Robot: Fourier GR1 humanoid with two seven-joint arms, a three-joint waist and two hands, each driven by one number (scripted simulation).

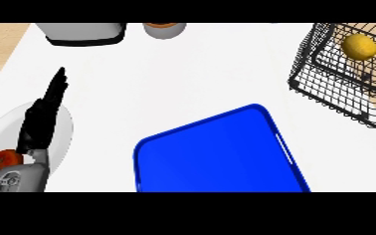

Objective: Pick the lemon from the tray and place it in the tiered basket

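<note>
blue tray at lower centre, smooth and glossy like hard plastic, with a pale highlight along its right rim. tiered basket at the right edge, thin black metal wire, open mesh. lemon inside it, matt yellow skin. white counter, smooth and matt. strip of pale wood in the upper left corner. left hand at lower left, black, dull sheen.

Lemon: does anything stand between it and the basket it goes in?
Nothing visible does. The lemon already sits inside the basket at the right edge, away from the tray. The left hand rests open far off at the left.
</note>
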